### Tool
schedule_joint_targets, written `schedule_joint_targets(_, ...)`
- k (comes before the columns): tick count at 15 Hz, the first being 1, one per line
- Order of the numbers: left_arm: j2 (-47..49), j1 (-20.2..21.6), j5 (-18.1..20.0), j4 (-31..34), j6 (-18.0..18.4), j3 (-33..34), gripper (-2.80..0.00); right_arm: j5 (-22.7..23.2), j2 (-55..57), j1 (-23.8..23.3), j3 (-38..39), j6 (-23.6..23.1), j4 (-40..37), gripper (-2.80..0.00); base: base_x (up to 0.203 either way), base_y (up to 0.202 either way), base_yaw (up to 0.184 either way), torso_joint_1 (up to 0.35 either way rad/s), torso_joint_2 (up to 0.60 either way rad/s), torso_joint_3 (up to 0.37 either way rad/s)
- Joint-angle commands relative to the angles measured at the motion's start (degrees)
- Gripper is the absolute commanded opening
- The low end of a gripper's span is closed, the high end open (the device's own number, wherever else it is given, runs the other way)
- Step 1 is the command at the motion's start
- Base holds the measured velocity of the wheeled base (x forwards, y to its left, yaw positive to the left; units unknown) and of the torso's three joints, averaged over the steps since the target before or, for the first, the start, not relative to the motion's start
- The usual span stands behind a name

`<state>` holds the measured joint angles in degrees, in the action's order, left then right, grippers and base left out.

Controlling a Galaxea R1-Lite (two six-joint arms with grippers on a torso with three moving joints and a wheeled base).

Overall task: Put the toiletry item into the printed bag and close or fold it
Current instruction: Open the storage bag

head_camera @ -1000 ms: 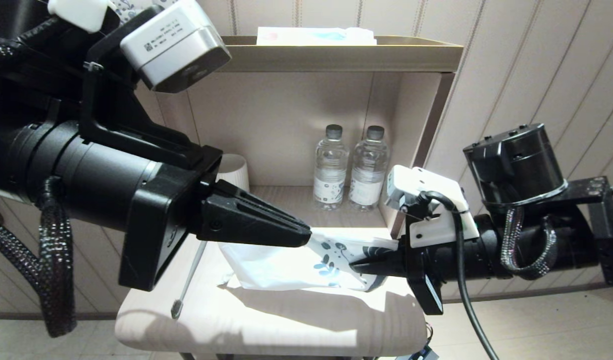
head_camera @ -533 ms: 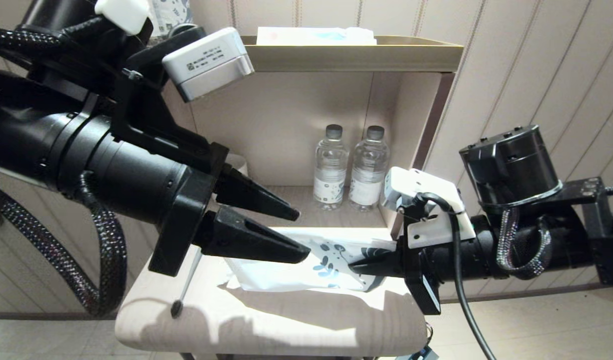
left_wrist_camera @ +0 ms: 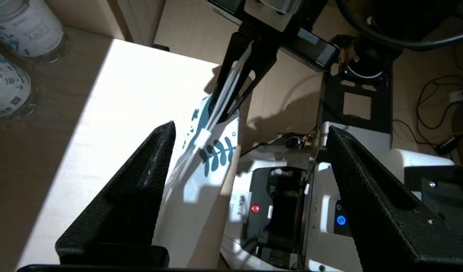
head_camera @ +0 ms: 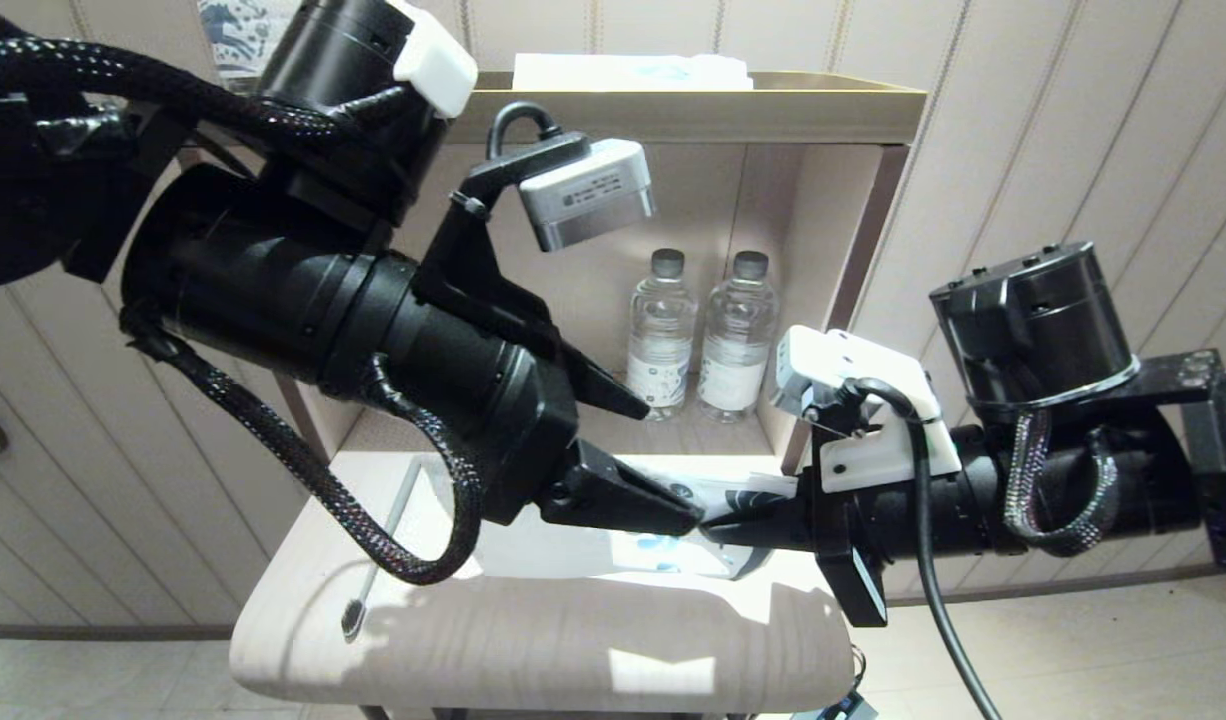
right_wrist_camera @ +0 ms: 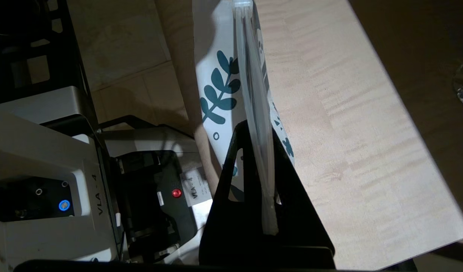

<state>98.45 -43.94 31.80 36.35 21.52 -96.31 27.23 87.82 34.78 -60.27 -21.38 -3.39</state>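
Observation:
The printed bag (head_camera: 593, 553) is a white pouch with teal leaf print and lies on the pale table (head_camera: 533, 650). My right gripper (head_camera: 715, 527) is shut on the bag's printed end, pinching its edge (right_wrist_camera: 254, 126) between both fingers. My left gripper (head_camera: 671, 466) is open just above that end, close to the right fingertips. Its fingers stand wide apart and hold nothing, and the bag (left_wrist_camera: 201, 170) runs along one of them. The toiletry item (head_camera: 378, 565), a slim grey toothbrush, lies on the table's left side with its dark head toward the front edge, outside the bag.
Two water bottles (head_camera: 663, 335) (head_camera: 738, 335) stand in the open shelf niche behind the table. A flat white pack (head_camera: 633, 72) lies on the shelf top. The robot's base (left_wrist_camera: 284, 211) shows below the table's front edge.
My left gripper has opened, and the arm has swung to the right over the bag. The right gripper stays shut on the printed end.

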Motion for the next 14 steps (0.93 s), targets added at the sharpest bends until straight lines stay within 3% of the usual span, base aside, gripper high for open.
schedule_joint_targets(1, 2.6, -1.1, -0.7, 0.2, 0.1, -1.4, 0.00, 0.4, 0.0, 0.0, 0.0, -0.2, 0.0, -2.80, 0.000, 0.000, 0.000, 0.000, 0.00, 0.000)
schedule_joint_targets(14, 4.0, -0.4, -3.6, 0.1, 0.2, 0.0, 0.00, 0.8, 0.3, -0.1, -0.2, -0.2, 0.0, -2.80, 0.000, 0.000, 0.000, 0.000, 0.00, 0.000)
